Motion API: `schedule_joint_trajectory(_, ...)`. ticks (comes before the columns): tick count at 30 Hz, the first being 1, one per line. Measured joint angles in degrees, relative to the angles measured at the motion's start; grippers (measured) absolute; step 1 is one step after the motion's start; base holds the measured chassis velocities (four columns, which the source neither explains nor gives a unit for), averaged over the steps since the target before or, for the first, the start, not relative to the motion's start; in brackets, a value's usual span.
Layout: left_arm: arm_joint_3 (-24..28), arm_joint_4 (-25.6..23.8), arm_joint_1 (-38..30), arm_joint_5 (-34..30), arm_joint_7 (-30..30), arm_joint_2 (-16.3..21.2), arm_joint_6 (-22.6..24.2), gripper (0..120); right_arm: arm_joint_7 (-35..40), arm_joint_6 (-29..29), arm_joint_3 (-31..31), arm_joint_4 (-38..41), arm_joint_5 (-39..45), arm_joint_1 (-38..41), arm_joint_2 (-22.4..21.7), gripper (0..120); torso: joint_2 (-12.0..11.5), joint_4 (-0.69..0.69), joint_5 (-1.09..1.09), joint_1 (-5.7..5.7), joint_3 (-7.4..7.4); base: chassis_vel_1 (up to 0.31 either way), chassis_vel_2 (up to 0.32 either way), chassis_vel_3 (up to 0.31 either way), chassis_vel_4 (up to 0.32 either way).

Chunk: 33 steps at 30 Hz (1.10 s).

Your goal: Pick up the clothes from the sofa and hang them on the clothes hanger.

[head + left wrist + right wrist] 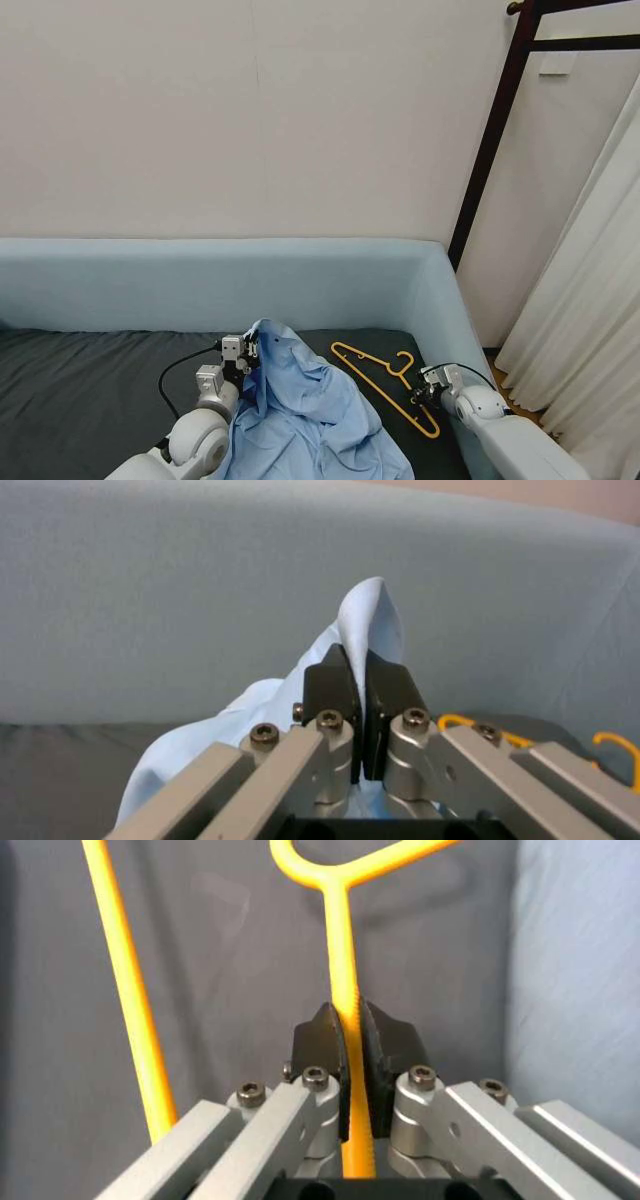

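You're looking at a shirt of soft, matt, creased blue cloth and a hanger that's gleaming like smooth yellow plastic. The sofa is showing matt woven fabric. The left gripper and right gripper are both showing brushed metal links and matt black pads.

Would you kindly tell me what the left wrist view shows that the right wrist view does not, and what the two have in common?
Left wrist view, not the right: the left gripper shut on a raised fold of the light blue shirt, with the sofa backrest behind it.
Right wrist view, not the left: the right gripper shut on one bar of the orange hanger.
Both: the orange hanger, the dark seat cushion and pale blue sofa upholstery.
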Motion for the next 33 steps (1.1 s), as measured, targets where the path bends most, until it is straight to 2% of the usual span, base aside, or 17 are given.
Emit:
schedule_joint_trajectory(7,0.15,0.05,-0.28,-0.14,0.17,0.27,-0.08,0,6.84,1.13,0.16,7.54,5.34,0.22,-2.78,3,0.00,0.01,-0.01,0.00,0.00,0.000,0.000,0.000,0.000)
schedule_joint_trajectory(11,0.25,-0.19,-0.79,-0.92,0.24,0.60,-0.09,0,11.93,2.58,0.46,17.90,6.62,-1.39,-6.89,3,0.00,0.01,-0.01,0.00,0.00,0.000,0.000,0.000,0.000)
schedule_joint_trajectory(12,0.25,-0.19,-0.79,-0.92,0.24,0.60,-0.09,0,11.93,2.58,0.46,17.90,6.62,-1.39,-6.89,3,0.00,0.01,-0.01,0.00,0.00,0.000,0.000,0.000,0.000)
schedule_joint_trajectory(15,0.24,-0.57,-1.26,-1.62,0.24,1.11,0.04,0,14.30,6.19,1.43,25.00,2.27,-4.56,-10.50,3,0.00,0.00,-0.01,0.00,0.00,0.000,0.000,0.000,0.000)
schedule_joint_trajectory(17,-0.05,-1.38,-1.58,-2.36,0.17,1.59,0.35,0,15.40,9.14,2.89,31.02,-3.49,-8.51,-13.53,3,0.00,-0.01,-0.01,0.00,-0.01,0.000,0.000,0.000,0.000)
schedule_joint_trajectory(20,-0.64,-2.08,-1.48,-2.85,0.06,1.86,0.68,0,15.83,11.07,3.37,34.03,-7.31,-10.91,-15.04,3,0.00,-0.04,-0.02,0.00,-0.01,0.000,0.000,0.000,0.000)
schedule_joint_trajectory(22,-2.22,-3.84,-0.51,-3.60,-0.39,2.58,1.16,0,16.06,14.10,3.56,37.79,-14.16,-14.15,-16.76,3,0.00,-0.02,-0.01,0.00,-0.01,0.000,0.000,0.000,0.000)
schedule_joint_trajectory(23,-2.22,-3.84,-0.51,-3.60,-0.39,2.58,1.16,0,16.06,14.10,3.56,37.79,-14.16,-14.15,-16.76,3,0.00,-0.02,-0.01,0.00,-0.01,0.000,0.000,0.000,0.000)
schedule_joint_trajectory(25,-3.34,-5.31,-0.04,-4.69,-0.84,3.68,1.41,0,17.38,17.38,4.05,41.95,-22.81,-19.04,-18.08,3,0.00,0.04,-0.01,-0.01,-0.01,0.000,0.000,0.000,0.000)
schedule_joint_trajectory(28,-4.45,-7.06,0.59,-6.00,-0.97,5.42,1.76,0,18.79,21.30,4.77,45.12,-31.93,-25.13,-18.07,3,0.01,-0.01,-0.02,-0.01,-0.01,0.000,0.000,0.000,0.000)
schedule_joint_trajectory(33,-5.23,-8.42,0.69,-7.03,-1.43,6.41,2.20,0,19.19,23.86,5.59,46.73,-37.24,-29.88,-17.27,3,0.00,0.01,0.00,-0.01,-0.01,0.000,0.000,0.000,0.000)
